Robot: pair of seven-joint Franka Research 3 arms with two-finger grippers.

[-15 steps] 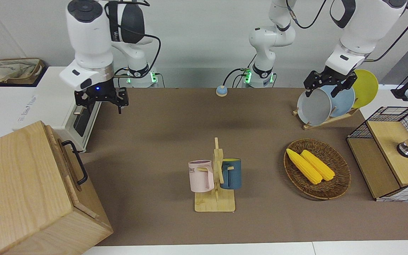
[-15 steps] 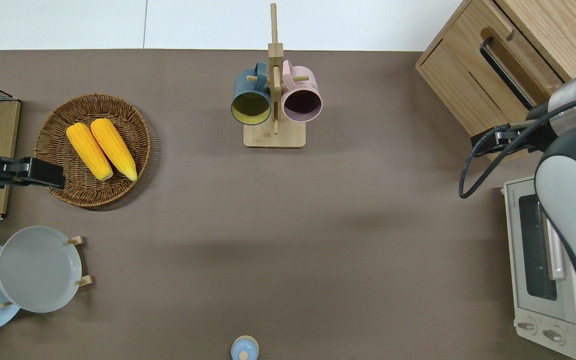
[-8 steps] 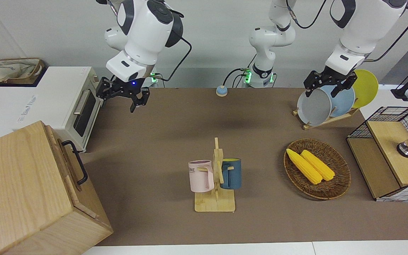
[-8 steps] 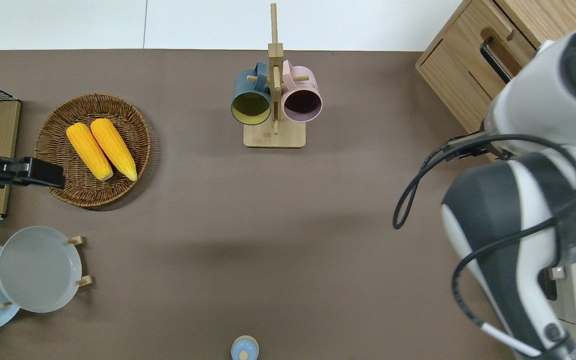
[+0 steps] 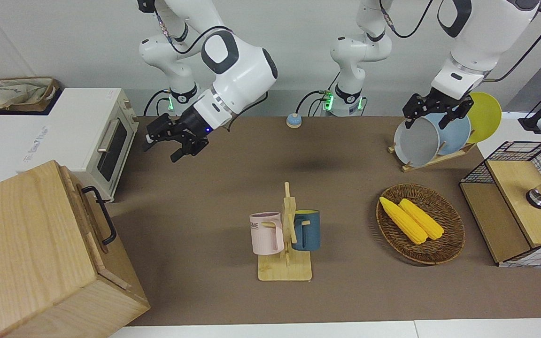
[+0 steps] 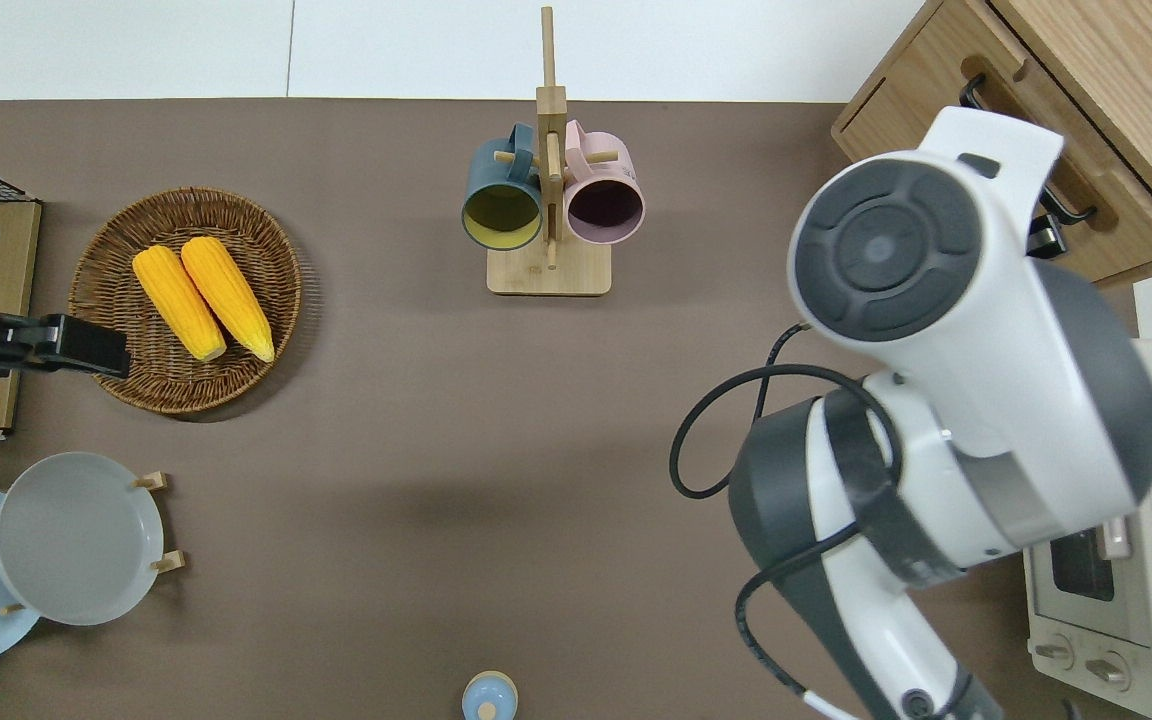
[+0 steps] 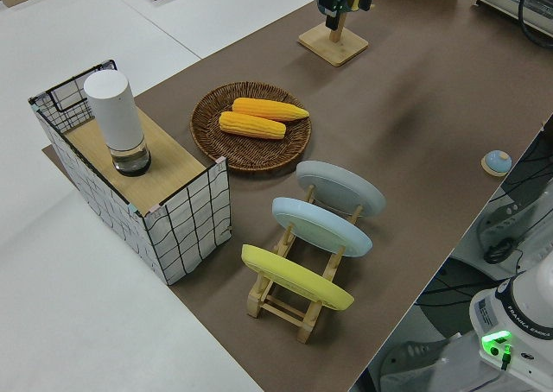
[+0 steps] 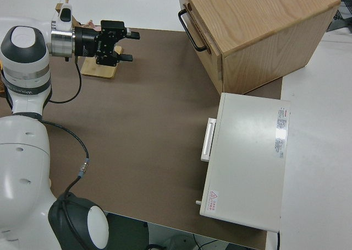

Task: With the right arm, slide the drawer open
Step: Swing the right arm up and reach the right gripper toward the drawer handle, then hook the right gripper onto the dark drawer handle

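Observation:
The light-wood drawer (image 5: 87, 213) with its black loop handle (image 5: 106, 220) sits pushed into the big pale wooden cabinet (image 5: 21, 249) at the right arm's end of the table. The handle also shows in the right side view (image 8: 192, 34). My right gripper (image 5: 162, 148), with its blue light, hangs open and empty over the brown table beside the toaster oven. It slants down, pointing toward the cabinet's end of the table, clearly apart from the handle. In the overhead view the arm hides the gripper. My left arm is parked.
A white toaster oven (image 5: 106, 141) stands beside the cabinet, nearer to the robots. A mug rack (image 5: 287, 234) with two mugs stands mid-table. A basket of corn (image 5: 449, 244), a plate rack (image 5: 439, 136) and a wire-mesh cabinet (image 5: 519, 211) stand toward the left arm's end.
My right arm has swung from over the toaster oven toward the table's middle. Its gripper has tipped from pointing down to a slant. The drawer has not moved.

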